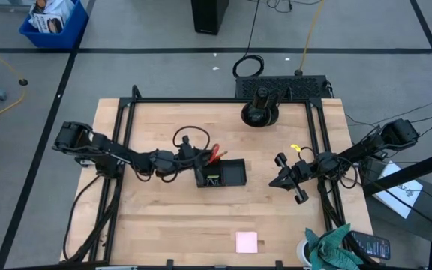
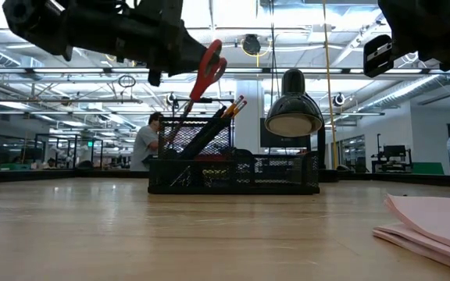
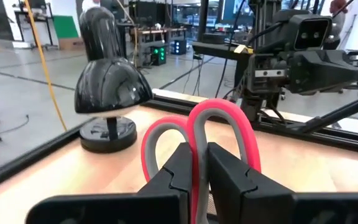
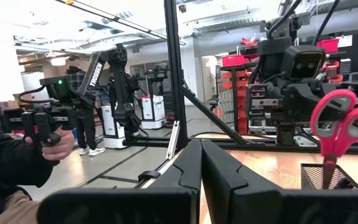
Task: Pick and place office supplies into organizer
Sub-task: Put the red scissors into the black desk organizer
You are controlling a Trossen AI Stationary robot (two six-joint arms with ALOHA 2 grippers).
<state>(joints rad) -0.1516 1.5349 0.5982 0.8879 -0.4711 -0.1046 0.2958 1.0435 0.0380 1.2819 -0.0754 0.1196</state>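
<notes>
The red-handled scissors [image 3: 219, 121] stand with their handles up over the black mesh organizer [image 1: 223, 174], near the table's middle. My left gripper [image 3: 199, 167] is shut on them. In the low view the scissors [image 2: 208, 66] lean, and their blades run down into the organizer [image 2: 233, 173], where orange pencils [image 2: 235, 104] and dark pens also stand. My right gripper [image 1: 280, 180] hovers shut to the right of the organizer, touching nothing. The pink sticky-note pad [image 1: 247, 241] lies flat near the near edge. A small yellow-green piece [image 1: 296, 148] lies by the right arm. My left gripper pinches the scissors between its two fingers [image 3: 176, 169] just below the handle loops, where the two loops meet [image 3: 197, 140]. It comes from the table's left, about level. The handles stand above the fingers, tilted. The blades point down into the organizer, and their tips are hidden by the mesh.
A black desk lamp [image 1: 259, 112] stands on its round base at the far edge, behind the organizer. A teal-leaved plant in a white pot stands at the near right corner. A black frame [image 1: 126, 112] borders the table. People show in the room beyond.
</notes>
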